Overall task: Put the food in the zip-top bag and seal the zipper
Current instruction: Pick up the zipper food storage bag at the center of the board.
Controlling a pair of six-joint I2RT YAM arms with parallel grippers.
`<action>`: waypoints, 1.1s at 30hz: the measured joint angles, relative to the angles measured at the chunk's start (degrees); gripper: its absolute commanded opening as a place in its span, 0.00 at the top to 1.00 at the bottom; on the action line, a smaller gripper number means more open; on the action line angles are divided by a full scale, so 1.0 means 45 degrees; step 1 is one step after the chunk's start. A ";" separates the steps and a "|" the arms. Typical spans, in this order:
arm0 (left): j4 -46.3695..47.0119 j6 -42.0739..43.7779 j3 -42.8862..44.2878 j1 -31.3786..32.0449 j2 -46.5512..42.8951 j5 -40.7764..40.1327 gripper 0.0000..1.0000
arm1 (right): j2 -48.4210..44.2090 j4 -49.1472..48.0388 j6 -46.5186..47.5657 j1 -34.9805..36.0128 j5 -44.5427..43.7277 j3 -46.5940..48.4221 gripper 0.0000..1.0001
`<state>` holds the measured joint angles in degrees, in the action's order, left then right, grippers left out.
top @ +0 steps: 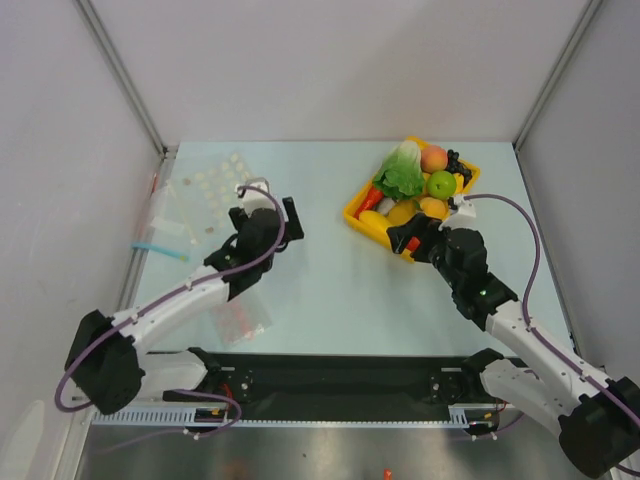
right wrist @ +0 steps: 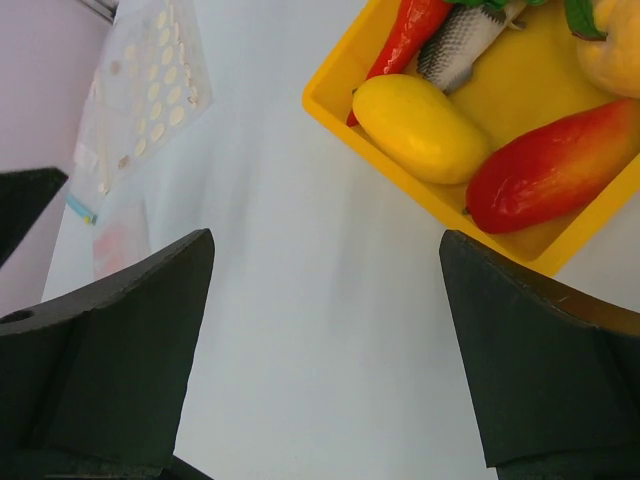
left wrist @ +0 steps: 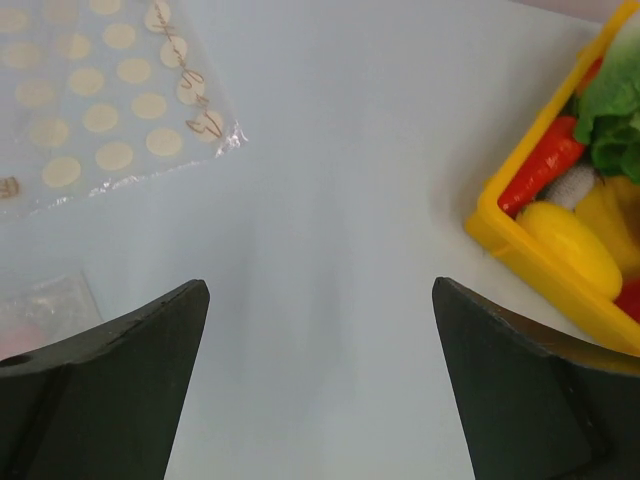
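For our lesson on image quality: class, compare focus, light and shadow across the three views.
Top external: even, diffuse light, only soft shadows, the clear zip-top bag faint against the pale table. Left wrist: dark jaws soft-edged, bag's dots sharper. Right wrist: jaws likewise blurred, the mango crisp with a mild sheen.

The zip-top bag [left wrist: 110,110] is clear, thin, crinkly plastic with matt whitish dots; the yellow tray [right wrist: 540,95] is smooth, glossy plastic; the lemon-like fruit [right wrist: 420,128] and mango [right wrist: 555,165] shine, likely plastic too; the table [left wrist: 330,200] looks smooth and matt.
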<state>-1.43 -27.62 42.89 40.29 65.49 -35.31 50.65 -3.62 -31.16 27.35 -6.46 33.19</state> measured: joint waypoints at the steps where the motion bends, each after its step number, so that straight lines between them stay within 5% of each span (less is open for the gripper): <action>1: -0.0131 -0.0092 0.0491 -0.0223 0.0471 0.0044 0.00 | -0.0010 0.0000 0.0000 0.0000 -0.0034 -0.0010 0.00; 16: -0.4469 0.1710 1.0516 -0.2302 1.0312 -0.2147 0.00 | -0.0996 -0.0063 -0.0073 -0.0024 0.0257 -0.0355 0.00; 26: -0.7402 0.2161 1.4396 -0.3186 1.4324 -0.1753 0.03 | -0.1054 -0.0291 -0.0204 -0.0024 0.0670 -0.0379 0.00; 33: -0.8427 0.2186 1.5212 -0.3881 1.5431 -0.0879 0.06 | -0.1059 -0.0306 -0.0287 -0.0024 0.0835 -0.0384 0.00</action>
<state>-39.35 -17.78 111.35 22.83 134.93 -39.27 45.89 -4.99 -32.45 27.24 -2.70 31.46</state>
